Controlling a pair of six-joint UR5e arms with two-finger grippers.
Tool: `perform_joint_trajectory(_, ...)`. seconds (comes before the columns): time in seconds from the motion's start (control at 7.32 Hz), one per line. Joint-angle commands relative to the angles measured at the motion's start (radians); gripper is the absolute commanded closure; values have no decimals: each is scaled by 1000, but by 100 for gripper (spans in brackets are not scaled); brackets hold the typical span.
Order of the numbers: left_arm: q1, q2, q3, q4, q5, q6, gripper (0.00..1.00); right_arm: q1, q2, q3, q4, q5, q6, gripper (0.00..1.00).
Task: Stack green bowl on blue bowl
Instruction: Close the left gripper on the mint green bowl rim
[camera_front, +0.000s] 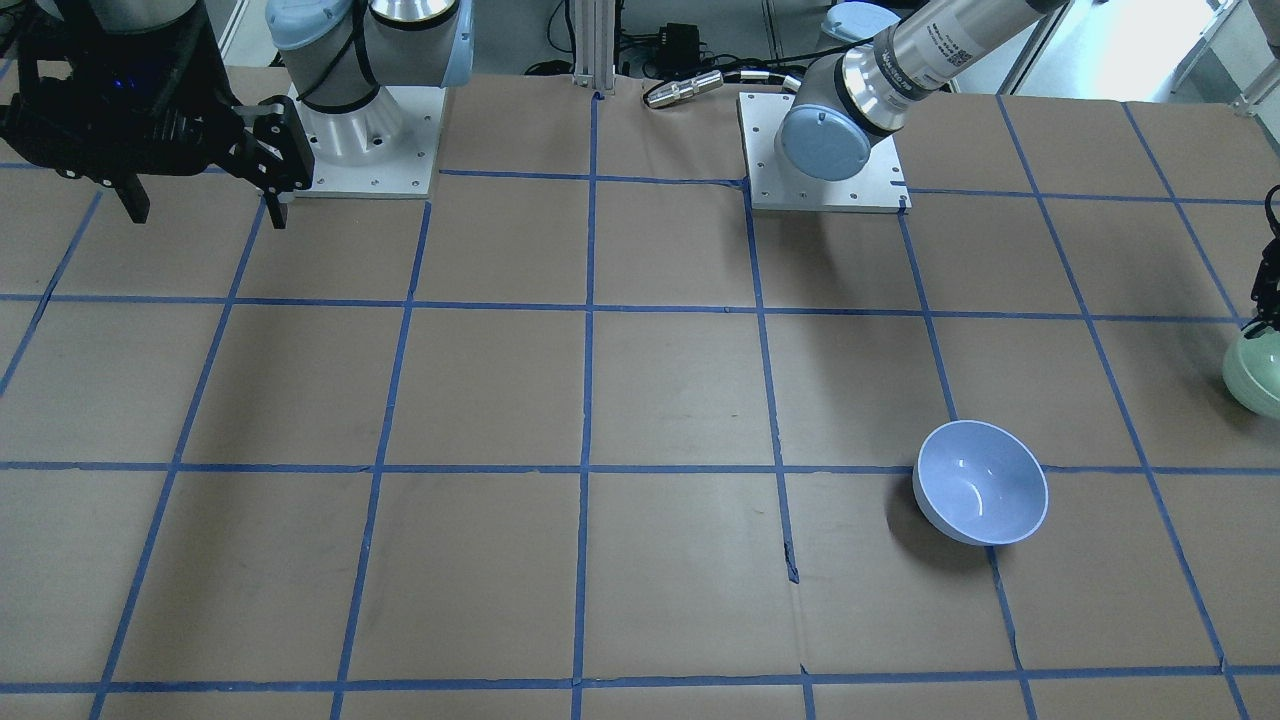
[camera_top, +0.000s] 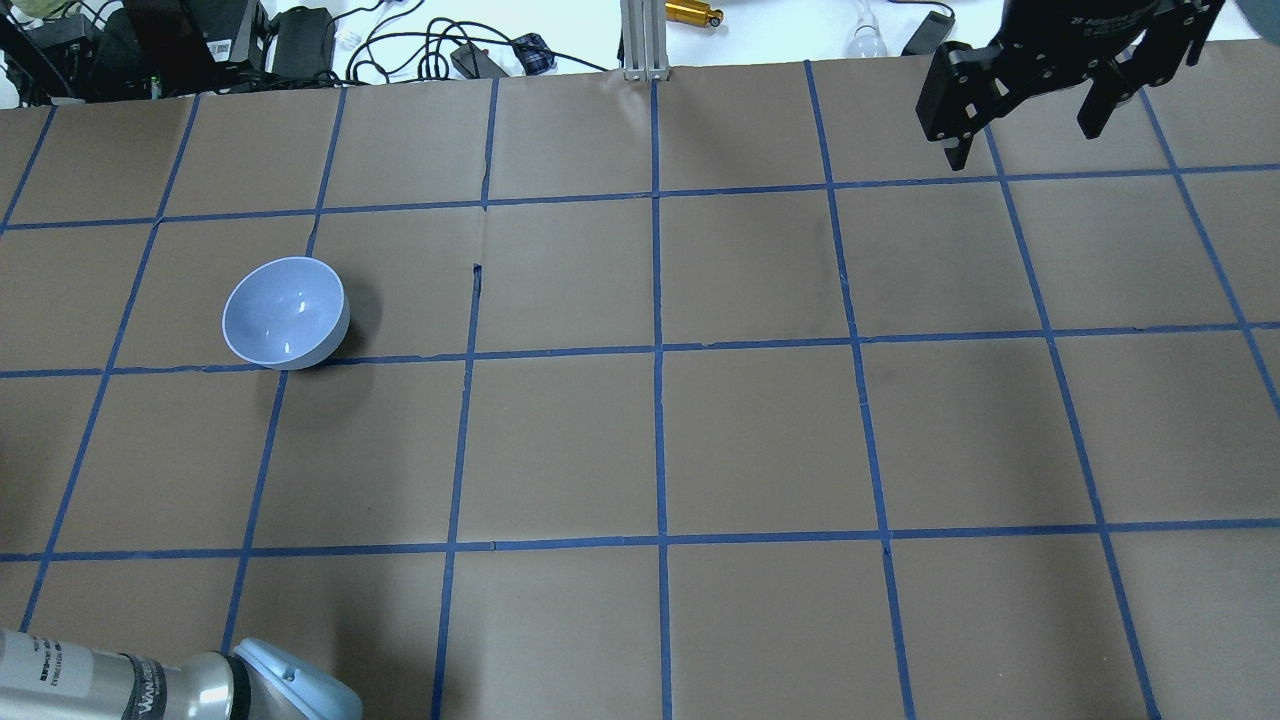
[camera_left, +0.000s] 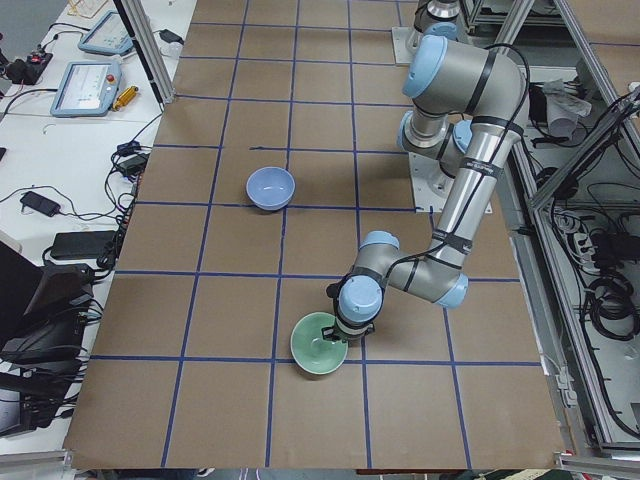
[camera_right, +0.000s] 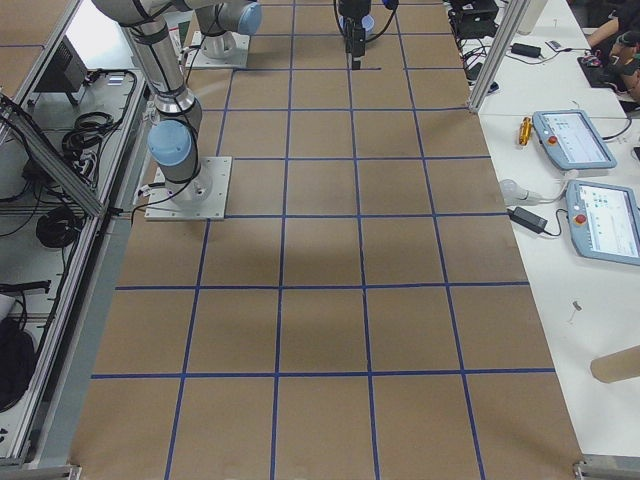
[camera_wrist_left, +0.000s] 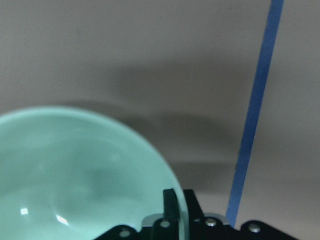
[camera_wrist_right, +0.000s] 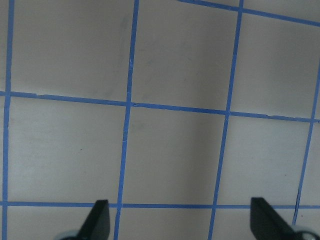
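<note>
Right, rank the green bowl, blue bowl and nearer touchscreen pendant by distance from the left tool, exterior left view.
1. green bowl, at the left tool itself.
2. blue bowl, farther along the table.
3. nearer touchscreen pendant, on the side bench.

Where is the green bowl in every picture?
Front-facing: green bowl at the right edge, halfway down, partly cut off.
Overhead: not in it.
Exterior left: green bowl low in the middle.
Exterior right: not in it.
Left wrist: green bowl fills the lower left.
Right wrist: not in it.
Landmark: the blue bowl also shows in the overhead and exterior left views.
</note>
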Motion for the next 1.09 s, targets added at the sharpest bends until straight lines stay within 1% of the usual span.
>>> perform_joint_trajectory(0.0, -1, 12, 0, -3, 0, 0, 95, -1, 0, 0, 0, 0, 0, 0)
perform_joint_trajectory(0.14, 1, 17, 0, -6, 2, 0, 100, 0, 0, 0, 0, 0, 0, 0)
perform_joint_trajectory(0.55, -6, 32, 0, -9, 2, 5, 100, 0, 0, 0, 0, 0, 0, 0)
perform_joint_trajectory(0.96, -35, 72, 1, -32, 2, 6, 100, 0, 0, 0, 0, 0, 0, 0)
